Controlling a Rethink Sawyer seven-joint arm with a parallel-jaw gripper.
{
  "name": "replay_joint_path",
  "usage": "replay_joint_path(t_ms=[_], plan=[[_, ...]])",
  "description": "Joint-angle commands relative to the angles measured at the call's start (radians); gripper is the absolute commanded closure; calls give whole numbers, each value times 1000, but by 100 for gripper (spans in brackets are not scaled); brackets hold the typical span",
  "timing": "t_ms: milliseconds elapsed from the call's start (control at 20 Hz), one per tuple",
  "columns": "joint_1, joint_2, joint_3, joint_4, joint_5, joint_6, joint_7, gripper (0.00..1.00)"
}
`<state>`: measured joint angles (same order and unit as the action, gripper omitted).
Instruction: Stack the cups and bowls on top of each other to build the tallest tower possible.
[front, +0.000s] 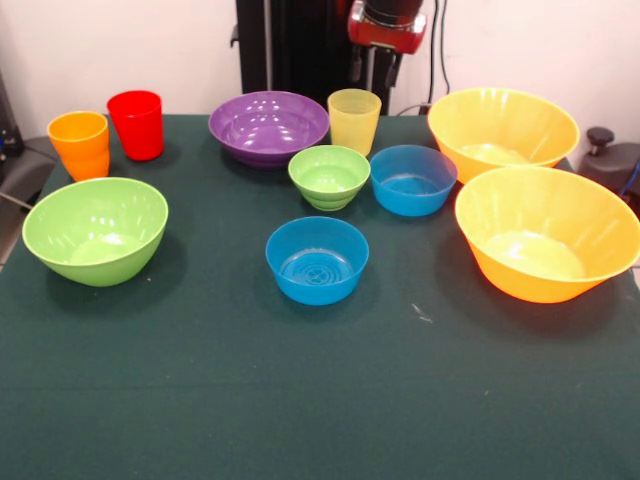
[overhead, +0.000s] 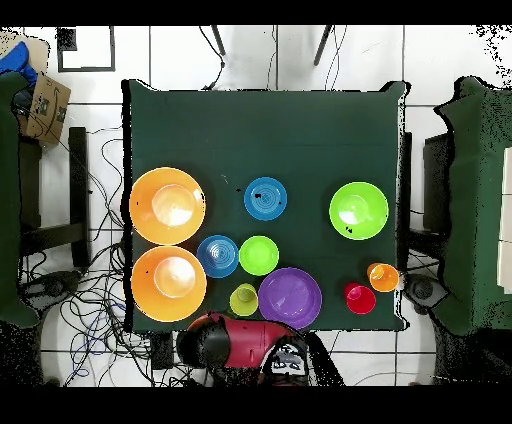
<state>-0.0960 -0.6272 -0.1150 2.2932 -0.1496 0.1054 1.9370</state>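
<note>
Nothing stacked yet; hand (front: 378, 62) up at back, gripper open and empty; risk: clipping yellow cup (front: 354, 121) & tipping it on descent

A dark green table (overhead: 300, 130) stands on white tiled floor (overhead: 180, 55); a cardboard box (overhead: 45, 100) lies beyond the table's corner, cables (overhead: 100, 200) along its edge.

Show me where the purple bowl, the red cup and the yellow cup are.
Purple bowl (front: 268, 124): front view, on its inner floor.
Red cup (front: 136, 128): front view, on its outer wall.
Yellow cup (front: 354, 128): front view, on its outer wall.
</note>
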Motion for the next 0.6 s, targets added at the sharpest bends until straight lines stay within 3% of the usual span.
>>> replay_joint_path(t_ms=[50, 450, 600], plan=[[-7, 109, 87, 37, 46, -173, 238, 0], [-25, 121, 119, 40, 28, -318, 275, 0], [-19, 113, 122, 37, 28, -328, 287, 0]])
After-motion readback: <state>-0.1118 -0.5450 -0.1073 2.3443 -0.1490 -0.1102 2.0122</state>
